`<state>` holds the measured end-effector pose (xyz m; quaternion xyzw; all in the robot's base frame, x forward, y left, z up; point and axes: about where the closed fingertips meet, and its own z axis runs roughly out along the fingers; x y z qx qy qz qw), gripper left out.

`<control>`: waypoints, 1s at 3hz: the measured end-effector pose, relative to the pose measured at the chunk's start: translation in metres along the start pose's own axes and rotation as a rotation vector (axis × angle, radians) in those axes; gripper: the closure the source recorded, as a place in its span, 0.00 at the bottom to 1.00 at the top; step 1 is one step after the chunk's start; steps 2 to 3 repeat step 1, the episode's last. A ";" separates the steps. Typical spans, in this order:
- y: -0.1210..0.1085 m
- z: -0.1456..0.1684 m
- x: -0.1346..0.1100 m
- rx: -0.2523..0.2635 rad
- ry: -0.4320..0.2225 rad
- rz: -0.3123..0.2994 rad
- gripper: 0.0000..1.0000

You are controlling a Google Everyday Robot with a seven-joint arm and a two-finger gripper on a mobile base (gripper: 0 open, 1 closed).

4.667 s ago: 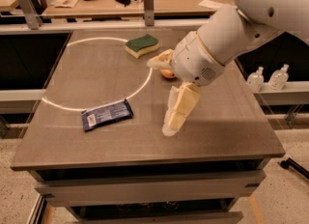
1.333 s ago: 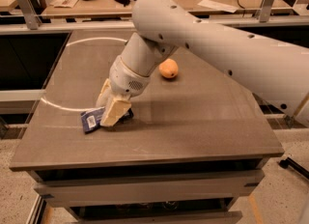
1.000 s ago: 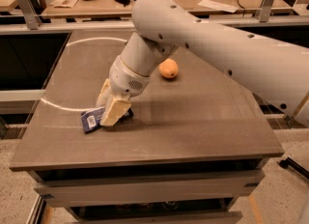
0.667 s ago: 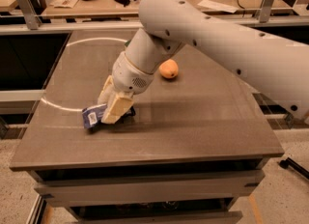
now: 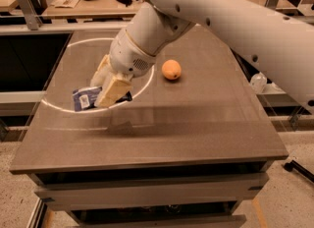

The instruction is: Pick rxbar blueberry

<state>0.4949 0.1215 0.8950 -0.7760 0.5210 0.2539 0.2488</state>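
Dark blue and shiny, the rxbar blueberry [image 5: 83,98] shows a white label patch at its exposed left end. The middle is hidden between the cream fingers [image 5: 114,88] of the gripper [image 5: 104,93], which are clamped on it over the left part of the table [image 5: 206,128], its shadow below. An orange fruit [image 5: 171,69] lies well apart to the right.

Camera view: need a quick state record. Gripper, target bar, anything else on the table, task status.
gripper: over the left half of the table, closed on the bar
rxbar blueberry: pinched between the fingers, white label end sticking out to the left
bar height: seems slightly off the surface, judging by the shadow beneath it; not certain
orange fruit: resting on the table, right of the gripper, not touching it
task status: grasp made
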 end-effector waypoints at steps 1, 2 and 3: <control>-0.001 -0.001 -0.002 0.004 -0.002 -0.002 1.00; -0.001 -0.001 -0.002 0.004 -0.002 -0.002 1.00; -0.001 -0.001 -0.002 0.004 -0.002 -0.002 1.00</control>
